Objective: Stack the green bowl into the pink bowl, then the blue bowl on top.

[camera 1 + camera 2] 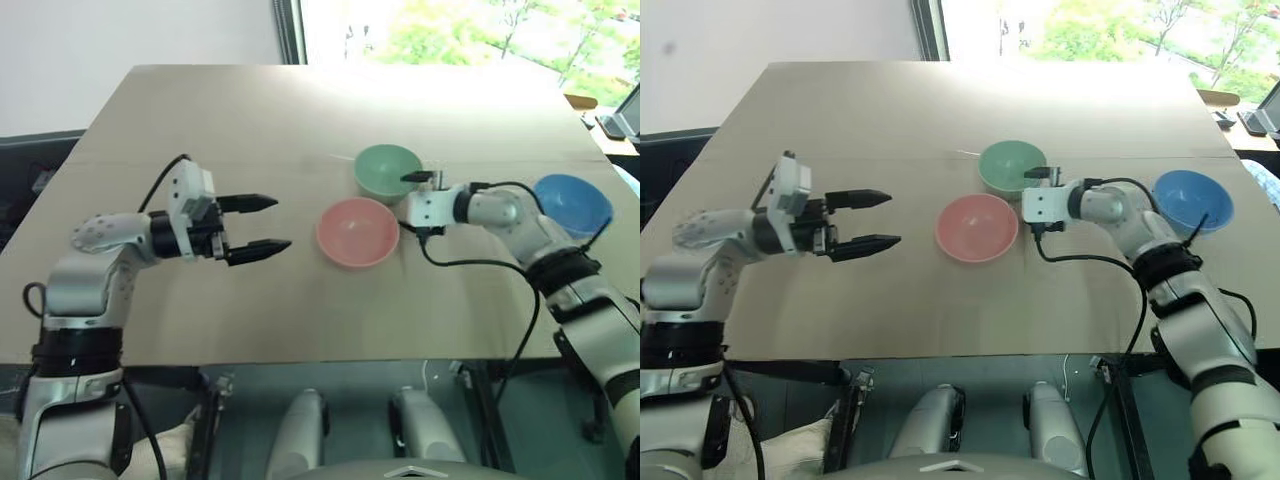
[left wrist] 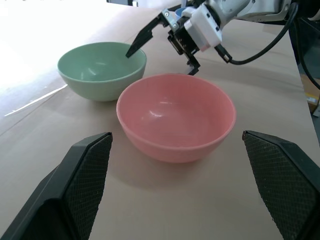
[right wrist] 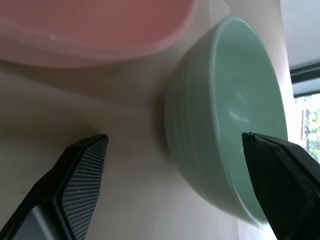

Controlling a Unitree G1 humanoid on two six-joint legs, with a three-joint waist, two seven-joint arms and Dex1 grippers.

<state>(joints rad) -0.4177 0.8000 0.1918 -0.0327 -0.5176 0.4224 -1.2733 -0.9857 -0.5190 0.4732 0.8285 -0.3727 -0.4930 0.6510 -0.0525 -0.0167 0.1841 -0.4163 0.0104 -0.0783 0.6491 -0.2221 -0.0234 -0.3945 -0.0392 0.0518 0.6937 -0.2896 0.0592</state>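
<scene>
On the tan surface (image 1: 250, 130) we see the green bowl (image 1: 385, 170) just behind the pink bowl (image 1: 357, 231), with the blue bowl (image 1: 575, 200) well apart to the right. Our right gripper (image 2: 162, 47) straddles the green bowl's rim, jaws open. Our left gripper (image 1: 262, 224) hovers left of the pink bowl, jaws open and empty.

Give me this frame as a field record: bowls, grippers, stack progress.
green bowl: upright on the table, farthest back, unstacked
pink bowl: upright, just in front of the green bowl, holding nothing
blue bowl: upright, off to the right, apart from the other two
left gripper: open, holding nothing, left of the pink bowl
right gripper: open, one finger over the green bowl's rim, one outside
stack progress: none stacked yet
</scene>
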